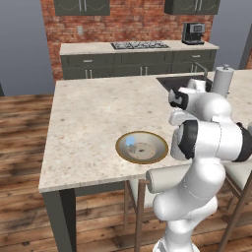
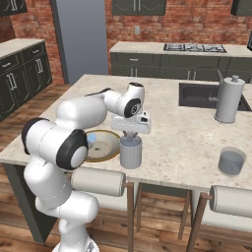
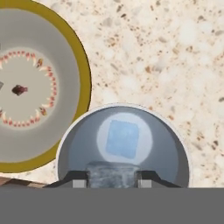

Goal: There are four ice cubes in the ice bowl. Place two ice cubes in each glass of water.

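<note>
My gripper [image 2: 130, 134] hangs straight above the nearer glass of water [image 2: 130, 153], which stands just right of the ice bowl [image 2: 109, 150]. In the hand view the gripper [image 3: 111, 180] is shut on an ice cube [image 3: 111, 171], held over the open mouth of that glass [image 3: 74, 144]. Another ice cube [image 3: 123, 139] lies at the bottom of this glass. The ice bowl [image 1: 158, 147] has a golden-brown rim, and two ice cubes rest on its left side. The second glass of water [image 2: 231, 161] stands apart near the counter's front right edge.
A tall white cylinder with a knob [image 2: 229, 98] stands beside the sink [image 2: 197, 94] at the back right. Stools [image 2: 98, 182] are tucked under the counter's front edge. My own arm covers the right part of the left base view.
</note>
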Robot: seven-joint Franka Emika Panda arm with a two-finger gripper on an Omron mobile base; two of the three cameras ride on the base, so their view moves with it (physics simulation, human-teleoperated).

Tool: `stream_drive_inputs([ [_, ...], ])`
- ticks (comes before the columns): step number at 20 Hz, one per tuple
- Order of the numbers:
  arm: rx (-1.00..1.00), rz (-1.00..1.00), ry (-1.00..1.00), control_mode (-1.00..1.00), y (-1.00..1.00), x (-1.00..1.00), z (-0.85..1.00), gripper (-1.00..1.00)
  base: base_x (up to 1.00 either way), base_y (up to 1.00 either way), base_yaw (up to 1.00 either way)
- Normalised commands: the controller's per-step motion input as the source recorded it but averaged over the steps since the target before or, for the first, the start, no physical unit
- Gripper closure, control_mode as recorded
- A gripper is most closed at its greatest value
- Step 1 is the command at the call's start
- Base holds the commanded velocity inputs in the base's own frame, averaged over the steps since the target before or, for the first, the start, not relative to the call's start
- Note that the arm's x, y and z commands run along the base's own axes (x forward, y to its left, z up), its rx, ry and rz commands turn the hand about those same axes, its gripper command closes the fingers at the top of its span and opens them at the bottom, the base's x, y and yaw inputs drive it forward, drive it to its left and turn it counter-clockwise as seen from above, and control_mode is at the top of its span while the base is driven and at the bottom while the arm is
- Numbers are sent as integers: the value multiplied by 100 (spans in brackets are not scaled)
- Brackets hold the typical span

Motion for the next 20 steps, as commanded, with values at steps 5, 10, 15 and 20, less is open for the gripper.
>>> stream_drive_inputs([
  [5, 0, 0, -1, -100, 0, 17, -6, 100, 0, 0, 0],
  [10, -12, 1, -6, -100, 0, 5, -27, 100, 0, 0, 0],
  [15, -8, 0, -4, -100, 0, 0, -12, 100, 0, 0, 0],
  [20, -3, 0, -3, -100, 0, 7, -8, 100, 0, 0, 0],
])
